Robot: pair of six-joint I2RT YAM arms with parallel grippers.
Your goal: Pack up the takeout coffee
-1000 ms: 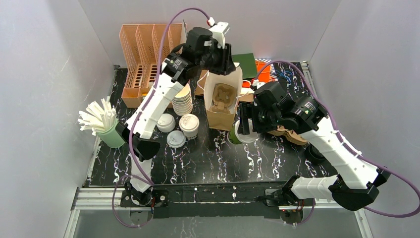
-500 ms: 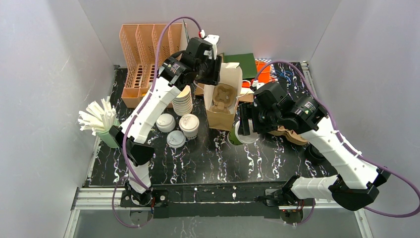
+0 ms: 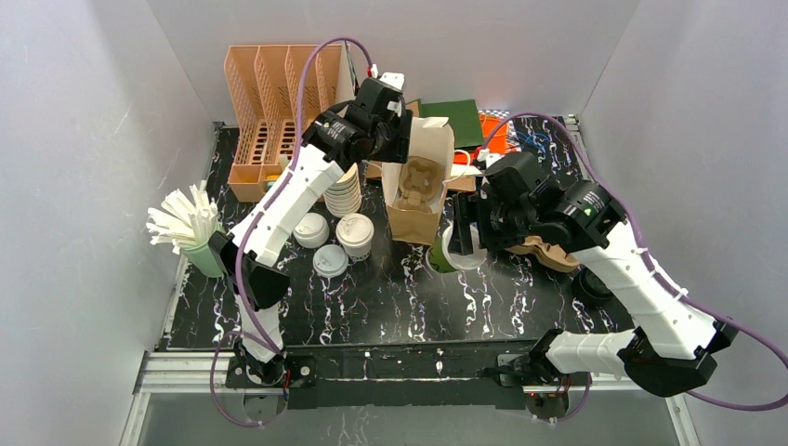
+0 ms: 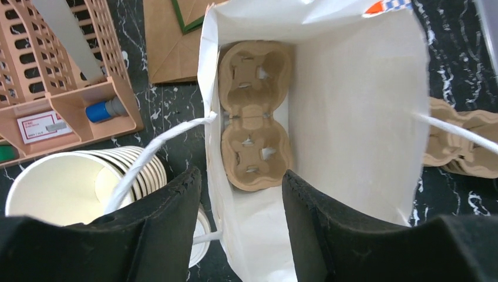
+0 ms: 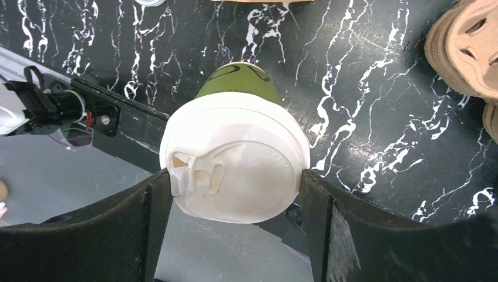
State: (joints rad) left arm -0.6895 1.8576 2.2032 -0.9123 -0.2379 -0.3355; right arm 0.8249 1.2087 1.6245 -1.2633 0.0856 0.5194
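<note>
Paper bag: cup carrier inside, no cups yet.
Left gripper: parted astride the bag's wall.
Right gripper: clamping green lidded cup.

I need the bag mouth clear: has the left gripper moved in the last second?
Yes. In the top view the left gripper has shifted left, from above the paper bag toward the peach rack, and lower in the frame.

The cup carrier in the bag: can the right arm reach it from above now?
Probably yes: the bag stands open, the carrier shows empty wells, and the left gripper straddles only one side wall, leaving most of the mouth free.
</note>
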